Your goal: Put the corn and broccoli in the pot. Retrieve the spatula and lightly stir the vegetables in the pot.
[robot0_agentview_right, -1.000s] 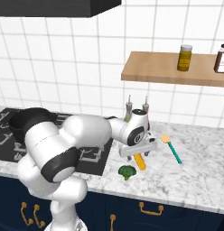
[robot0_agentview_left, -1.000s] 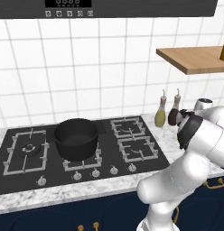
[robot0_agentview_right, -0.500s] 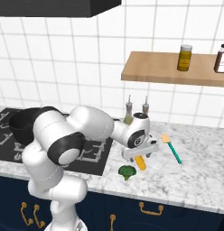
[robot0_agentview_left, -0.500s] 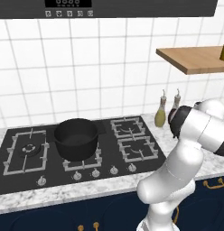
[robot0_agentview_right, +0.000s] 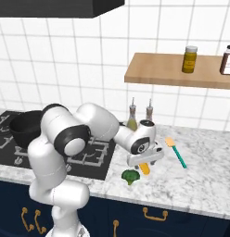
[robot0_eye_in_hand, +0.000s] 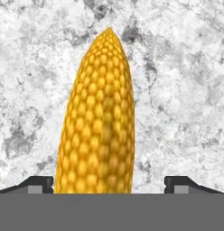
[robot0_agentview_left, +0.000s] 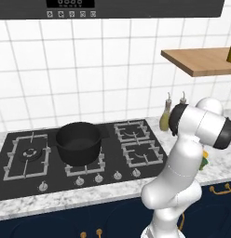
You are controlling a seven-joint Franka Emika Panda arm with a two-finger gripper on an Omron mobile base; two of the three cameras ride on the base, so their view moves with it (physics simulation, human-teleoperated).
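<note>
The yellow-orange corn (robot0_eye_in_hand: 99,122) lies on the marble counter, lengthwise between my open gripper (robot0_eye_in_hand: 111,185); the left fingertip (robot0_eye_in_hand: 41,184) is close to the cob and the right one stands well off it. From the right base view the gripper (robot0_agentview_right: 144,159) hangs low over the corn (robot0_agentview_right: 144,169), covering most of it. The green broccoli (robot0_agentview_right: 130,175) sits just left of the cob near the counter's front. The teal-handled spatula (robot0_agentview_right: 176,152) lies to the right. The black pot (robot0_agentview_left: 78,142) stands on the stove's middle burner.
Two bottles (robot0_agentview_right: 132,118) stand against the tiled wall behind the hand. A wooden shelf (robot0_agentview_right: 177,69) with jars hangs above the counter. The black cooktop (robot0_agentview_left: 136,148) lies between the pot and the marble counter (robot0_agentview_right: 200,180).
The arm's upper links have swung up and toward the stove, while the hand has stayed low over the corn. Corn, broccoli, spatula and pot lie where they were.
</note>
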